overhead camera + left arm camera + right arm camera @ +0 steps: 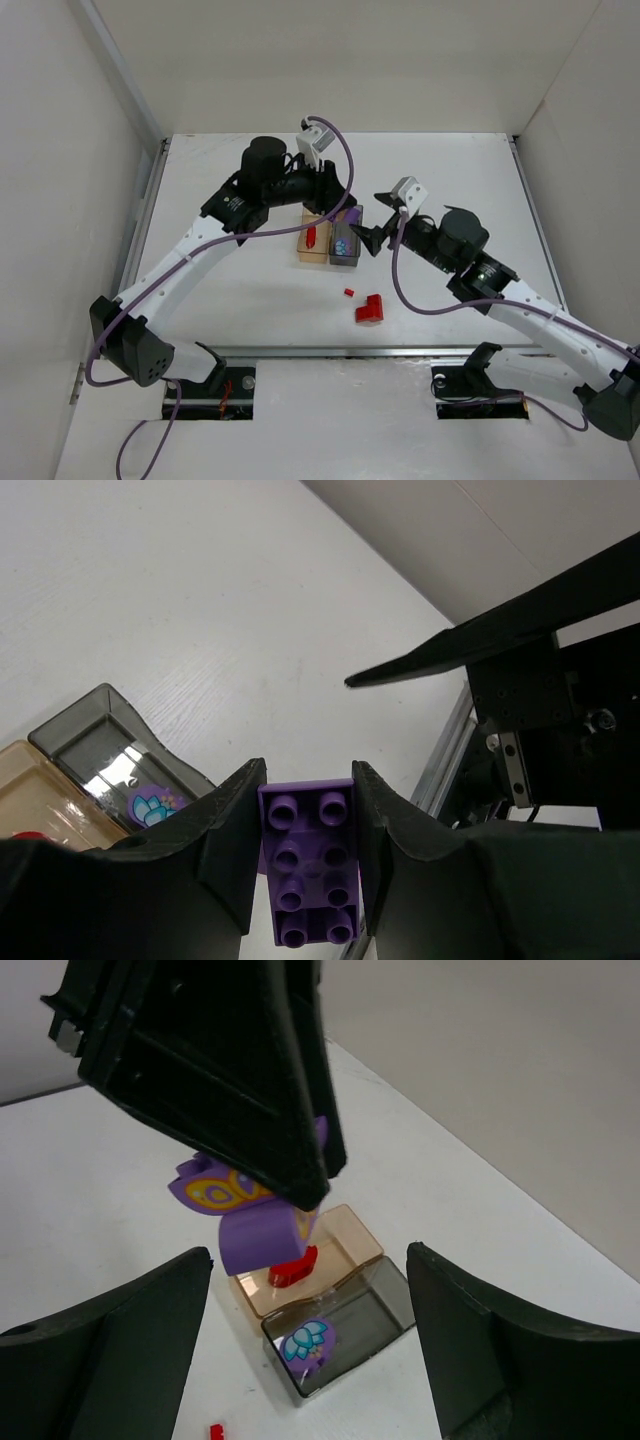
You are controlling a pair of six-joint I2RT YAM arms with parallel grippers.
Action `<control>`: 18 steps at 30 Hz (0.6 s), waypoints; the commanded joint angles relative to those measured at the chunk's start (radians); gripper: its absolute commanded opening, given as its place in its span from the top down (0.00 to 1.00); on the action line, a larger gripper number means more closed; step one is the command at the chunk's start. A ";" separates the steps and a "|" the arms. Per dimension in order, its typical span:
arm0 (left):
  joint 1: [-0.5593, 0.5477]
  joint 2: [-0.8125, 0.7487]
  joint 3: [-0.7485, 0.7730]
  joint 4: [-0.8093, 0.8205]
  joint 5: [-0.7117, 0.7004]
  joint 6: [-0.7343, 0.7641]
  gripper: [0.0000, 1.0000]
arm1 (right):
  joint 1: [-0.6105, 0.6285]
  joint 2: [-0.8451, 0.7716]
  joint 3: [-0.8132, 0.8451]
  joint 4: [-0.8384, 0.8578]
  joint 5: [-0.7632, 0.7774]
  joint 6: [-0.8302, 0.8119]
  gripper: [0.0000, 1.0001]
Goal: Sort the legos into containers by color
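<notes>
Top external, white counter [250,300] walled by pale panels, two touching containers, orange-tan container [313,247] and grey container [345,245], two loose red legos [369,310] at their 5 o'clock, left tool [307,780] clamping one purple brick [310,870], right tool [308,1253] spread wide.

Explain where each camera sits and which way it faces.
Top external: above and behind the arms, looking down on the table; both arms show.
Left wrist: on the left arm, facing along the left gripper, shut on the purple brick.
Right wrist: on the right arm, facing down past the open right gripper.
Shared: both wrist views catch the grey bin and orange bin.
</notes>
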State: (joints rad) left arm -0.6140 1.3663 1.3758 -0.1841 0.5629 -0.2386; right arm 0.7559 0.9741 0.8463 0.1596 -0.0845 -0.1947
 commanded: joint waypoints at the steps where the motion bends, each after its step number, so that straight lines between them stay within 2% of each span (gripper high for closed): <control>1: -0.004 -0.012 0.058 0.044 0.019 -0.039 1.00 | 0.006 0.026 0.040 0.083 -0.151 -0.031 0.17; 10: -0.004 -0.012 0.049 0.063 0.038 -0.041 1.00 | 0.006 0.069 0.092 0.083 -0.158 -0.031 0.24; 17: -0.004 -0.012 0.029 0.054 0.029 -0.041 1.00 | 0.006 0.101 0.112 0.083 -0.169 -0.022 0.46; 18: -0.004 -0.012 0.029 0.054 0.029 -0.041 1.00 | 0.006 0.101 0.112 0.083 -0.169 -0.022 0.51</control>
State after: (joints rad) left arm -0.6132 1.3670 1.3773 -0.1677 0.5728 -0.2668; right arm 0.7563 1.0683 0.9066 0.1791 -0.2272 -0.2184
